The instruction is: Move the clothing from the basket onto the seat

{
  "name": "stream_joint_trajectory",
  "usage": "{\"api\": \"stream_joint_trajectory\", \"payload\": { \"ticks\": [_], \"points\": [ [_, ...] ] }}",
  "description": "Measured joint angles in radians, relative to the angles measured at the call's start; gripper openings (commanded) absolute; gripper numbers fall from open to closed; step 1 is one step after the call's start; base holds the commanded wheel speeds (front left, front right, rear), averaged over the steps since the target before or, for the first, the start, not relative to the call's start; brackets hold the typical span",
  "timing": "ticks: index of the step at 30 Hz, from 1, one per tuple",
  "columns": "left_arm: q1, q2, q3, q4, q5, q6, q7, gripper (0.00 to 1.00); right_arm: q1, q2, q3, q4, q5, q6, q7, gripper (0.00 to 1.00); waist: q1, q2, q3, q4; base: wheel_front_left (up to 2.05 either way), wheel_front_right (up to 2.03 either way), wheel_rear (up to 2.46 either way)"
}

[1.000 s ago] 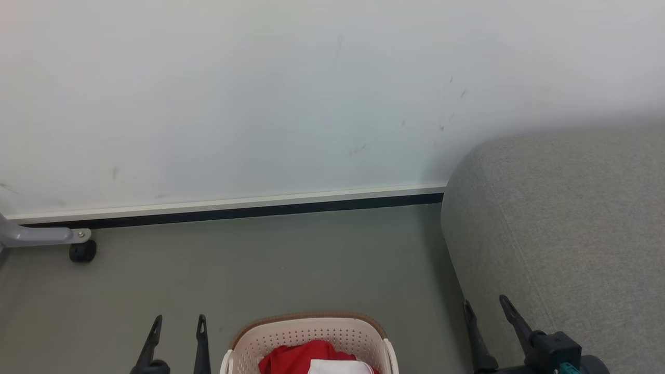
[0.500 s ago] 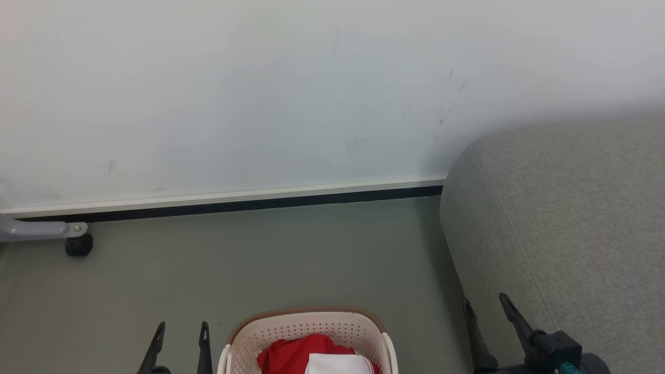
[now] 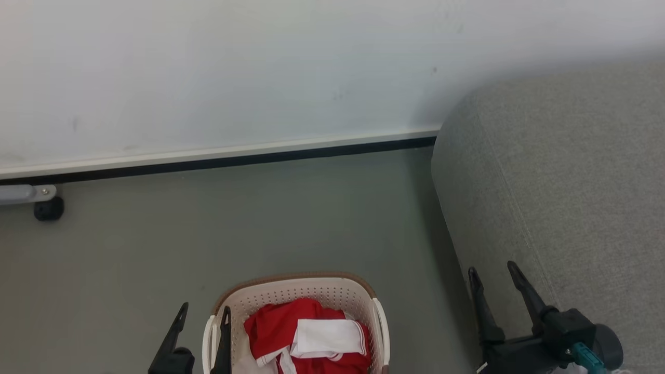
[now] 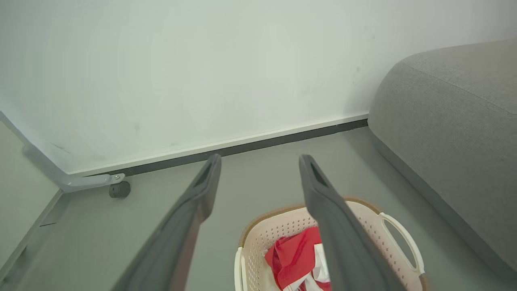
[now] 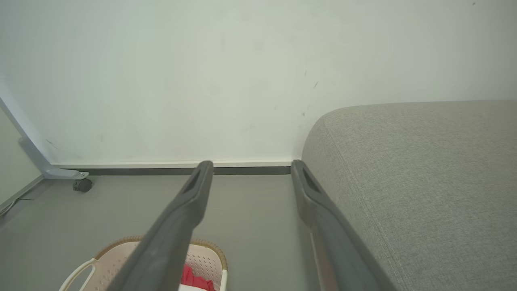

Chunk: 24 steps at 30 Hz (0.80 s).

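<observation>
Head view has dropped over the last second: the white wall [image 3: 260, 67] and its dark skirting strip [image 3: 234, 156] sit higher in the picture. More of the grey floor [image 3: 260, 218] and of the oval cream-white perforated plastic basket [image 3: 366, 317] with its brown woven-look rim is in frame. That is the camera tilting down, not the things shifting. The basket stands on the floor where it did, near the end of the large light grey fabric-upholstered sofa [image 3: 571, 182]. For the task, I judge this means the robot is bending toward the basket for a first pick, with nothing moved yet. The soft bright red sportswear clothing [image 3: 275, 324], a folded white panel on top, lies inside the basket, and none of it is on the part of the sofa in view.

The left gripper [image 3: 204, 309] hangs above the basket's left side, its two dark fingers [image 4: 194, 202] spread wide and empty, as they were a second ago. In the left wrist view the clothing shows below them, partly hidden by one finger. The right gripper [image 3: 492, 268] hovers by the sofa's side, its fingers likewise wide with nothing between them.

Counted: one basket, one sofa, and two grippers with two fingers each. One black caster wheel [image 3: 48, 209] sits on a grey metal leg [image 3: 21, 193] by the wall. The clothing is a single rumpled heap; how many garments make it up cannot be told.
</observation>
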Motion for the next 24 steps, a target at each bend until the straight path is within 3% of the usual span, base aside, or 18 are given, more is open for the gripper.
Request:
{"api": "stream_joint_trajectory", "payload": {
  "ticks": [24],
  "points": [
    [-0.348,-0.011,-0.176,0.296,0.135,-0.089,0.113,1.00,-0.175,0.037,-0.060,-0.133,-0.030,-0.007,-0.004,1.00,0.0003,0.0001,0.338,-0.123,0.00,0.00,0.00]
  ]
}}
